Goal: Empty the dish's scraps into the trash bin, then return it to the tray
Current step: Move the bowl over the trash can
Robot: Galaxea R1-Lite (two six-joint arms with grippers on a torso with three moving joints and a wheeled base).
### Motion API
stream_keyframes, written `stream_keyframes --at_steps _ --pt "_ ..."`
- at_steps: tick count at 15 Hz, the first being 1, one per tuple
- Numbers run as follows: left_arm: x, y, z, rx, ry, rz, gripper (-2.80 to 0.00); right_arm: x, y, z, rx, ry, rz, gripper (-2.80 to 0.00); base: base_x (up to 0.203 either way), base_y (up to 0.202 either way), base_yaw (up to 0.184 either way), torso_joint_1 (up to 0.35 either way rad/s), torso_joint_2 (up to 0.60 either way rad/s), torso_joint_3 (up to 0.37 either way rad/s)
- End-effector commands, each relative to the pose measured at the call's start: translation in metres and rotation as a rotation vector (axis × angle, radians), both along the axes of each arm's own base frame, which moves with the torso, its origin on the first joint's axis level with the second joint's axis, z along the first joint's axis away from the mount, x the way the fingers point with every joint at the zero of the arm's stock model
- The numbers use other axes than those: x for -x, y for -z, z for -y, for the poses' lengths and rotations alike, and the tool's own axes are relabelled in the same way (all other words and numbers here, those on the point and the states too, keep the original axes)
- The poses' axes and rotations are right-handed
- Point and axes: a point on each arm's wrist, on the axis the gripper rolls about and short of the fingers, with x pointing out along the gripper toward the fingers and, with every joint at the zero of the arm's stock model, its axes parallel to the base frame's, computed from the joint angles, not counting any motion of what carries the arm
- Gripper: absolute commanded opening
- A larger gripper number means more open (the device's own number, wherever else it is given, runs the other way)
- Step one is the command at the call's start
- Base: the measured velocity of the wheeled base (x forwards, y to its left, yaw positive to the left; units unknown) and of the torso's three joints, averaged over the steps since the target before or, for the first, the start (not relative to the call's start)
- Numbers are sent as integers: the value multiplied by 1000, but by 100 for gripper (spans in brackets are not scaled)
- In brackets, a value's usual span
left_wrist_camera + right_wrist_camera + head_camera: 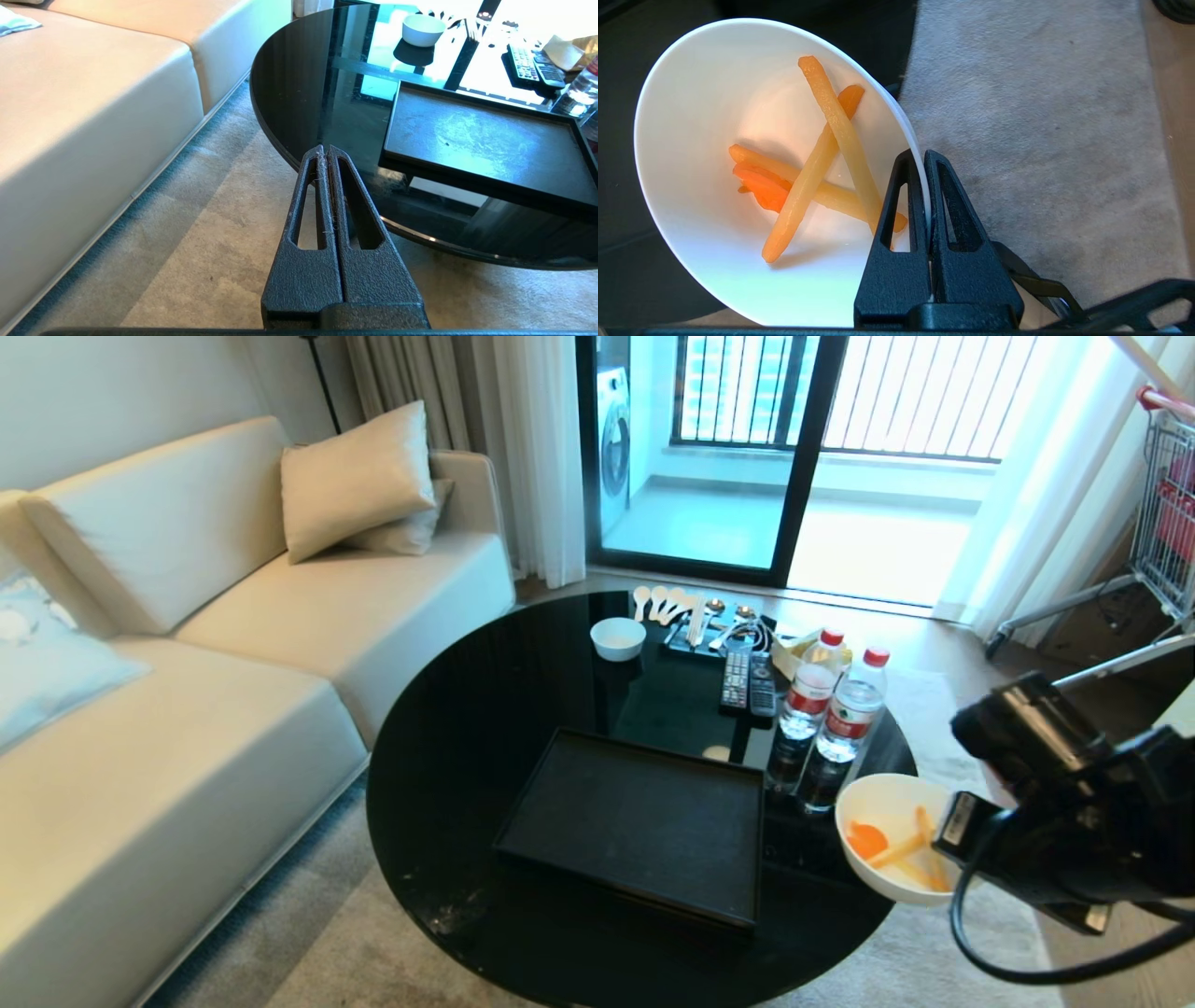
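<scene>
The dish [887, 803], a white deep bowl, hangs tilted in the air just past the right edge of the round black table [448, 756]. My right gripper [919, 156] is shut on its rim [906, 126], one finger inside and one outside. The scraps [808, 186] lie in it: an orange slice [866, 840] and a few pale-yellow sticks [901, 849]. The black tray [635, 821] sits on the table with nothing on it. My left gripper [325, 150] is shut on nothing, low over the carpet by the table's near edge. The trash bin is out of view.
Two water bottles [831, 709] stand right of the tray, close to the dish. Behind them are remotes [747, 681], spoons [667, 602] and a smaller white bowl [617, 637]. A cream sofa [187, 709] fills the left; a wire cart [1167, 504] stands far right.
</scene>
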Motion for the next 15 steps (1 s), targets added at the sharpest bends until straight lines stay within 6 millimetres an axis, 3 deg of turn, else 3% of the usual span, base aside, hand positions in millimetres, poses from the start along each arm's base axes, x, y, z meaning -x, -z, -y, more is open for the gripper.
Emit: stream_keyframes --at_steps 1,3,5,15 --pt "0 0 0 1 0 0 -280 37 -5 25 -17 50 41 -280 0 0 0 0 0 0" --pt "0 0 0 0 0 0 -280 54 0 37 -13 83 44 -280 0 0 0 0 0 0" --pt "0 0 0 0 0 0 -280 59 -1 46 -13 125 55 -280 0 0 0 0 0 0" --pt "0 0 0 0 0 0 -280 72 22 50 -1 126 5 -280 0 0 0 0 0 0"
